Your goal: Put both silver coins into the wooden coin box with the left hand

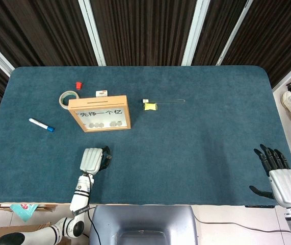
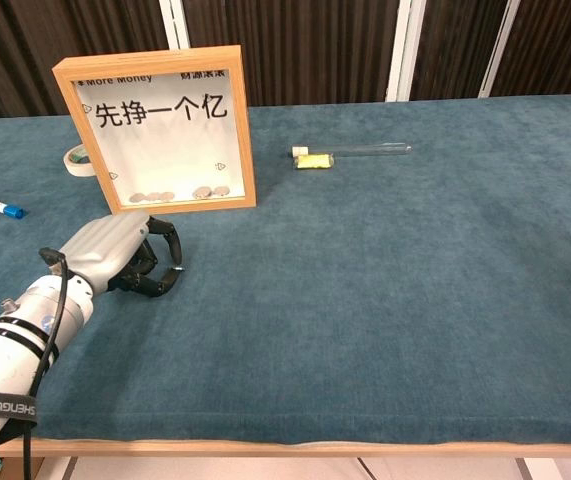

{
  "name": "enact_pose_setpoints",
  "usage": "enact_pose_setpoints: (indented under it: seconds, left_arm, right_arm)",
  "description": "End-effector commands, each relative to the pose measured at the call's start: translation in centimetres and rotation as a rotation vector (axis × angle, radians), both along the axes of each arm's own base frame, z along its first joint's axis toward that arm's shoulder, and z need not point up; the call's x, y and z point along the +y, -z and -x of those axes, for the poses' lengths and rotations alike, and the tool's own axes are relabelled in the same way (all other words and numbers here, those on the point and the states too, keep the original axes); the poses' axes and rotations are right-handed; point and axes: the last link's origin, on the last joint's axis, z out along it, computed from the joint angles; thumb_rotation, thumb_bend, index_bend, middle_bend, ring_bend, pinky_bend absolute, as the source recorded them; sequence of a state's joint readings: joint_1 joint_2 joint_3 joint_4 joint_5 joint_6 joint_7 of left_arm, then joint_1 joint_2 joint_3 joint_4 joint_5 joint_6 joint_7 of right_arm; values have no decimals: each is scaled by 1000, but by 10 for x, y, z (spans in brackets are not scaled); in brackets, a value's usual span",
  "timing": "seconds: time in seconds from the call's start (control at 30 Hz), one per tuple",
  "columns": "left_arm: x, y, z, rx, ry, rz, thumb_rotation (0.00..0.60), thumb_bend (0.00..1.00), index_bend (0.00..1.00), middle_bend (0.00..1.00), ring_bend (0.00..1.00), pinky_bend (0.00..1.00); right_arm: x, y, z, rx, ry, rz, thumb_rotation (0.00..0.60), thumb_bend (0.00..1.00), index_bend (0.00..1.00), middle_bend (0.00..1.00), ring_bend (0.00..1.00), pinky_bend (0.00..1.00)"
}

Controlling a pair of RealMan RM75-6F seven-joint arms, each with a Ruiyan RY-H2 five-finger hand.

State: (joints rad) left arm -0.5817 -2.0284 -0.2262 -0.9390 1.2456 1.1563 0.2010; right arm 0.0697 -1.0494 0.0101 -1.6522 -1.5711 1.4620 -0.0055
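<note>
The wooden coin box (image 1: 100, 113) stands upright at the left of the blue table, its glass front (image 2: 165, 130) facing me. Several silver coins (image 2: 180, 194) lie along its inside bottom edge. Apart from the one at my left fingertips, I see no loose coin on the cloth. My left hand (image 2: 120, 258) rests low on the table just in front of the box, its fingers curled in, with a small silver coin between their tips. In the head view my left hand (image 1: 93, 160) is below the box. My right hand (image 1: 278, 171) hangs off the table's near right corner, fingers spread and holding nothing.
A tape roll (image 1: 68, 97) and a red cap (image 1: 78, 84) lie behind the box to the left. A blue-capped marker (image 1: 41, 124) lies at the far left. A glass tube (image 2: 360, 150) with a yellow piece (image 2: 314, 160) lies right of the box.
</note>
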Motion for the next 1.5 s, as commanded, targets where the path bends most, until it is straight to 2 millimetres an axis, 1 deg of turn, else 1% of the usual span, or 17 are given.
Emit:
enact_pose_setpoints:
  seconds: [0.03, 0.27, 0.43, 0.87, 1.07, 1.13, 1.23, 1.3, 1.33, 1.4, 1.5]
  left_arm:
    - [1, 0, 0, -2, 0, -4, 600, 384, 529, 1000, 1000, 1000]
    - [1, 0, 0, -2, -2, -7, 600, 419, 532, 1000, 1000, 1000]
    - [2, 0, -1, -6, 0, -10, 600, 423, 543, 1000, 1000, 1000]
    - [3, 0, 0, -5, -1, -18, 600, 461, 593, 1000, 1000, 1000]
    - [3, -7, -3, -24, 14, -34, 600, 491, 602, 1000, 1000, 1000]
    - [2, -15, -8, -85, 7, -32, 600, 493, 608, 1000, 1000, 1000]
    - [-1, -43, -22, -213, 0, -32, 600, 494, 615, 1000, 1000, 1000]
    - [-4, -66, -34, -279, -1, -22, 600, 487, 617, 1000, 1000, 1000]
    - [-6, -84, -41, -282, 11, -30, 600, 480, 618, 1000, 1000, 1000]
    - [-7, -117, -55, -247, 50, -101, 600, 464, 618, 1000, 1000, 1000]
    - [-6, -148, -70, -227, 75, -185, 600, 429, 615, 1000, 1000, 1000]
  right_arm:
    - [0, 0, 0, 0, 0, -1, 600, 204, 0, 0, 0, 0]
    - [0, 0, 0, 0, 1, 0, 600, 204, 0, 0, 0, 0]
    - [0, 0, 0, 1, 2, -2, 600, 204, 0, 0, 0, 0]
    - [-1, 1, 0, 5, 3, -5, 600, 204, 0, 0, 0, 0]
    - [-1, 0, 0, 3, 4, -3, 600, 204, 0, 0, 0, 0]
    - [-1, -1, 1, 2, 4, -2, 600, 204, 0, 0, 0, 0]
    - [-1, -1, 1, 1, 5, -2, 600, 204, 0, 0, 0, 0]
    - [0, -1, 1, 0, 5, -2, 600, 204, 0, 0, 0, 0]
    - [0, -2, 1, 1, 5, -2, 600, 204, 0, 0, 0, 0]
    - [1, -2, 1, 2, 6, -1, 600, 204, 0, 0, 0, 0]
    - [1, -1, 0, 3, 2, -2, 600, 204, 0, 0, 0, 0]
